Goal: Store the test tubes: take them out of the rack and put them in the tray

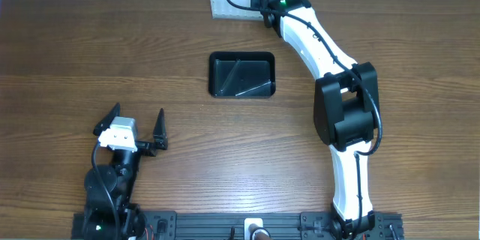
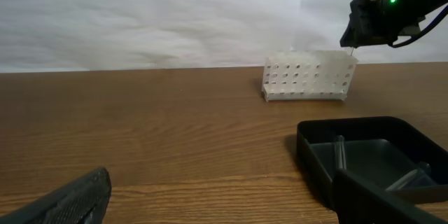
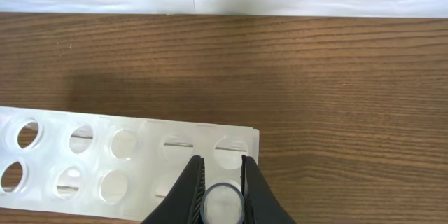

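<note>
The counter [image 1: 112, 60] is brown wood with a straight grain and a smooth, low-sheen finish. The rack [image 2: 308, 77] is white plastic, matt and slightly translucent. The tray [image 2: 315, 168] is black plastic, with clear test tubes lying on its floor. The test tube [image 3: 223, 201] in the right tool [image 3: 220, 159] is clear, possibly glass, though plastic would look the same here. The 2 fingers [image 3: 185, 192] look like matt black plastic. The right arm's shell [image 1: 315, 41] is smooth, glossy white.
</note>
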Robot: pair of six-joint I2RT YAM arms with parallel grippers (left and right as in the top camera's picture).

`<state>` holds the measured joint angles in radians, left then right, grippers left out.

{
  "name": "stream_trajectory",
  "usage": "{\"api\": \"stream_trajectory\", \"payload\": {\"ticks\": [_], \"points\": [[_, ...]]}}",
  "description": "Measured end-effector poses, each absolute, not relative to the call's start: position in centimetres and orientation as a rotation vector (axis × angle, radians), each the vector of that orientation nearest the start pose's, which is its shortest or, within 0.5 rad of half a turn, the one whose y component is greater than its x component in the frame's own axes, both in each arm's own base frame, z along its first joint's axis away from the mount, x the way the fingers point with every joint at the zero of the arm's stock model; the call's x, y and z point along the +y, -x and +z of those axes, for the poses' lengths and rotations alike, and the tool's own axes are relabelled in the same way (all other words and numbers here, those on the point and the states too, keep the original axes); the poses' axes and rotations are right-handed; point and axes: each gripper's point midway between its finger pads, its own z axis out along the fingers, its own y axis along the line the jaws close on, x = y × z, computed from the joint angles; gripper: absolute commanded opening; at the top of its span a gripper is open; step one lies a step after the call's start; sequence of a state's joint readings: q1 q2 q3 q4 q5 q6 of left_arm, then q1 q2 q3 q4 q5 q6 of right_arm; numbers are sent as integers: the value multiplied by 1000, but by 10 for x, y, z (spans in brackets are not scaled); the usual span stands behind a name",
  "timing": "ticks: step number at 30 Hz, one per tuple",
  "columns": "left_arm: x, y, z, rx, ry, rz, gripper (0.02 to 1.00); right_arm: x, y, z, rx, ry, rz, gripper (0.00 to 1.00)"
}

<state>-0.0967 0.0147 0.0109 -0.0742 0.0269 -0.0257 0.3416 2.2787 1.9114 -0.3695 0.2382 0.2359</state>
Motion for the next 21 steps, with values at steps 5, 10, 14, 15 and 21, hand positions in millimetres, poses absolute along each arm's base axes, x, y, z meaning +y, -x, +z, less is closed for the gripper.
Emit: {"api": "stream_trajectory", "payload": {"ticks": [5, 10, 14, 15, 21], "points": [[-28, -245, 157, 1648, -79, -116, 1000, 170, -599, 131, 2260, -4, 35, 80], [-28, -245, 157, 1648, -79, -116, 1000, 170, -592, 194, 2166, -14, 75, 73], [-28, -245, 157, 1648, -79, -116, 1000, 170, -566, 268, 2084, -13, 117, 75], [-28, -245, 157, 1648, -79, -116, 1000, 171, -554, 283, 2082, -6, 124, 77], [-28, -245, 157, 1648, -79, -116, 1000, 188, -488, 286, 2250, 40, 134, 58]]}}
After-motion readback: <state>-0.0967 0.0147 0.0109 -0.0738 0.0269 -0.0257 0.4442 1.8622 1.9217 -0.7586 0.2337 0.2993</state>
